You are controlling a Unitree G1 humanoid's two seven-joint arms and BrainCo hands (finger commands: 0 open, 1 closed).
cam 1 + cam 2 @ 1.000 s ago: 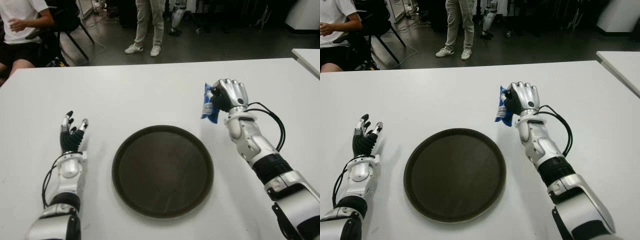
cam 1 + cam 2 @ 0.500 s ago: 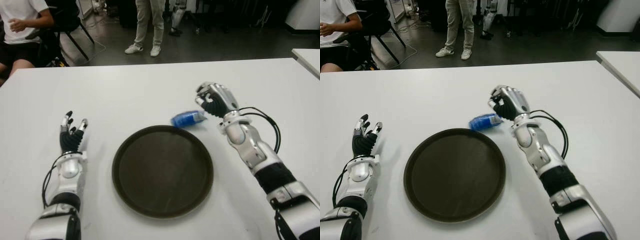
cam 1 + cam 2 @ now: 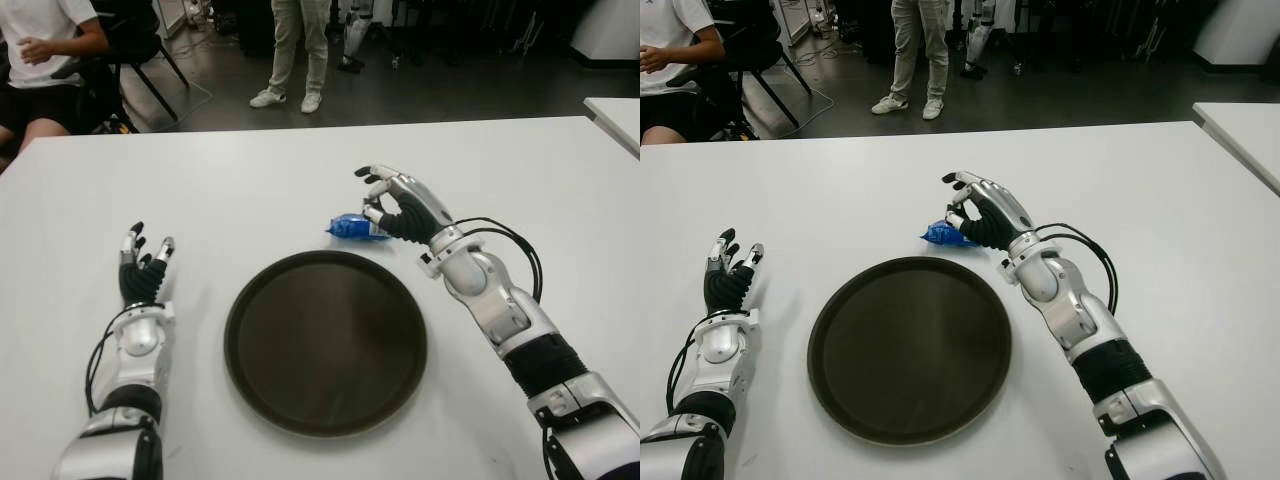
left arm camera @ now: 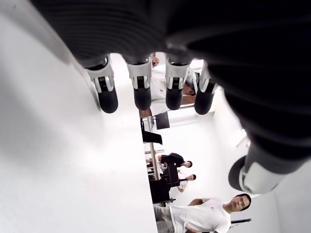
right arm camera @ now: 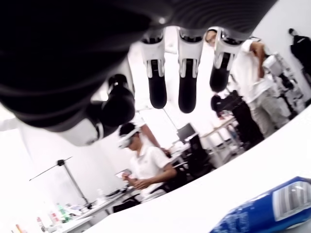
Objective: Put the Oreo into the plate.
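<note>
Blue Oreo pack (image 3: 356, 227) flat on table, beside right hand (image 3: 398, 205)

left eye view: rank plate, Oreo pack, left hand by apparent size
1. plate, by far the largest.
2. left hand, open, left of the plate.
3. Oreo pack, partly hidden by the right hand, so its rank against the left hand is unsure.

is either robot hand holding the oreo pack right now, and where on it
Neither. The right robot hand has its index finger curled to the thumb just above the blue Oreo pack, which lies on the table just beyond the plate. The left robot hand is open and empty.
</note>
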